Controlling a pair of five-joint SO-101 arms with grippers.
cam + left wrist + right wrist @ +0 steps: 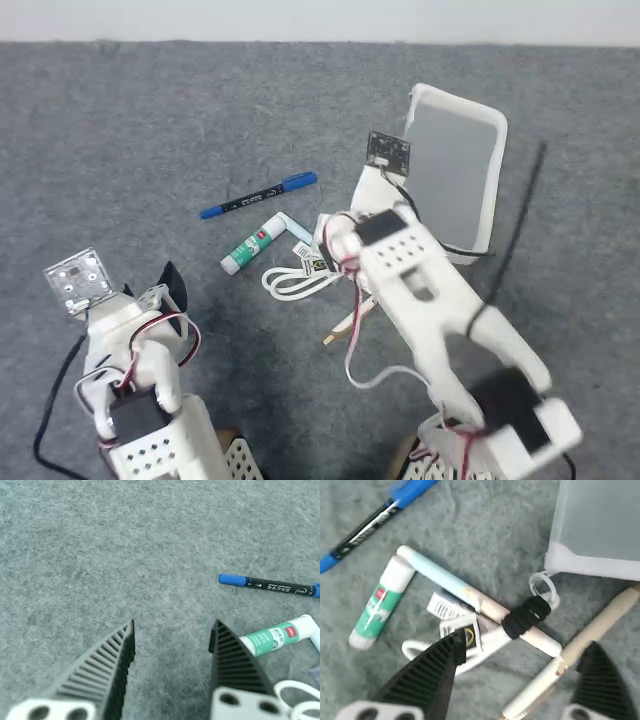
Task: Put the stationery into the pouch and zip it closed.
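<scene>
The translucent grey pouch (455, 175) with a white rim lies flat at the back right; a small white loop of cord lies by its corner. In the middle lie a blue marker (258, 195), a green-and-white glue stick (250, 248), a pale blue pen (450, 582), a beige pencil (580, 645) and a tagged white cord (295, 282) with a black tie. My right gripper (520, 675) hangs open just above the pen, cord and pencil, close to the pouch corner. At the front left my left gripper (172, 655) is open over bare carpet, short of the glue stick (277, 635) and marker (267, 585).
Grey carpet (150, 130) covers the table, bare at the back left. The right arm's body (440, 310) stretches from the front edge over the pencil's end. A black cable (520, 220) runs past the pouch's right side.
</scene>
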